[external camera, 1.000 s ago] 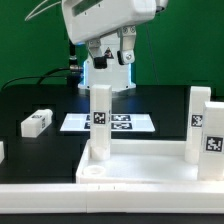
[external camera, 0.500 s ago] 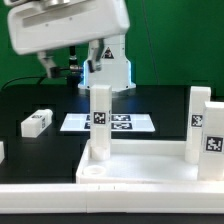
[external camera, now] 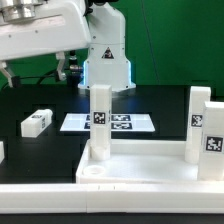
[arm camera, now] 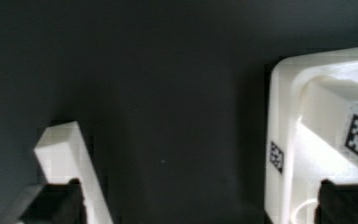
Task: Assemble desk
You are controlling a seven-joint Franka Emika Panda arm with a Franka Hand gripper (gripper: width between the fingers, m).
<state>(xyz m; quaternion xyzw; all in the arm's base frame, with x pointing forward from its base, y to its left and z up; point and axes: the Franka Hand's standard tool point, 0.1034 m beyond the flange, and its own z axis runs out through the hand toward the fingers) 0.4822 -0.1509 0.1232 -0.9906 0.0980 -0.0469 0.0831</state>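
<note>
Arm swung away toward the exterior view's left since the earlier frames; desk parts unchanged.

The robot arm point(external camera: 45, 35) now lies across the upper left of the exterior view, where a second ago its wrist hung above the middle of the table. The gripper is visible in the exterior view; its fingers stand fully apart and hold nothing. The tabletop point(external camera: 130, 172) lies in the foreground with its raised rim up. One leg point(external camera: 100, 122) stands upright in the tabletop's far-left corner, and a second tagged leg point(external camera: 205, 128) stands upright at its right side. A third leg point(external camera: 37, 122) lies flat on the black table point(external camera: 40, 100), well apart to the left. The marker board point(external camera: 125, 122) lies flat behind the tabletop. In the wrist view, a tagged white part point(arm camera: 327, 120) and a white part point(arm camera: 69, 165) lie apart on the dark surface.
</note>
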